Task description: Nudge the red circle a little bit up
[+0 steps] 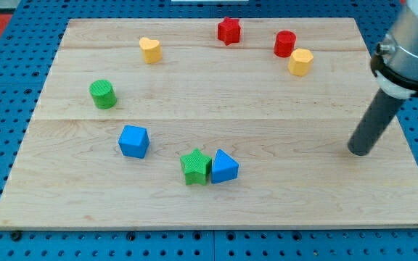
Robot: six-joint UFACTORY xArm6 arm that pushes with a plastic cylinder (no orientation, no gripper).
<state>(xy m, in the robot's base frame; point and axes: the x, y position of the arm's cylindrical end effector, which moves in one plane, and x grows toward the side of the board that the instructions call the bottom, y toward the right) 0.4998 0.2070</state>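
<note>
The red circle [284, 43] is a short red cylinder near the view's top right of the wooden board [267, 196]. A yellow hexagon block [300, 61] sits right beside it, just below and to its right. My tip [358, 151] rests on the board at the view's right side, well below and to the right of the red circle, with the yellow hexagon between them. The tip touches no block.
A red star [228, 30] lies at the top centre, a yellow heart [150, 50] at top left. A green cylinder [103, 94] and a blue cube [133, 141] stand at the left. A green star [195, 167] touches a blue triangular block [223, 167] at bottom centre.
</note>
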